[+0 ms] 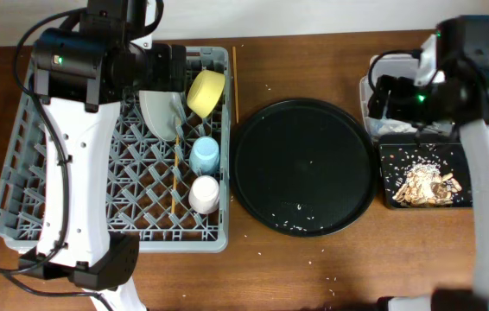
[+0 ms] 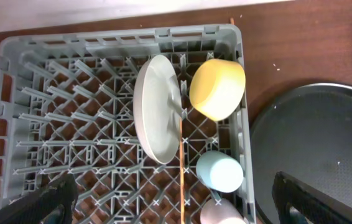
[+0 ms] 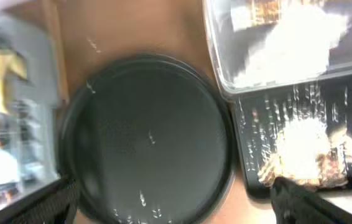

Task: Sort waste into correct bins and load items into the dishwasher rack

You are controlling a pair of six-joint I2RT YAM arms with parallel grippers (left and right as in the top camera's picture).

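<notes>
The grey dishwasher rack [image 1: 20, 173] holds the plate [image 2: 157, 115] on edge, the yellow bowl [image 2: 216, 87], the blue cup [image 2: 221, 171], the pink cup [image 2: 219, 213] and one chopstick [image 2: 181, 168]. A second chopstick [image 1: 235, 82] lies on the table beside the rack's right wall. My left gripper [image 2: 176, 208] is open and empty above the rack. My right gripper [image 3: 176, 205] is open and empty above the bins. The clear tub [image 3: 219, 56] holds white napkins [image 3: 288, 43] and the foil wrapper [image 3: 266, 9]. The shallow black tray [image 3: 350, 99] holds food scraps [image 3: 306, 155].
A large round black tray [image 1: 303, 167] lies between the rack and the bins, with a few rice grains near its front rim. Loose rice grains dot the brown table in front of it. The right wrist view is blurred.
</notes>
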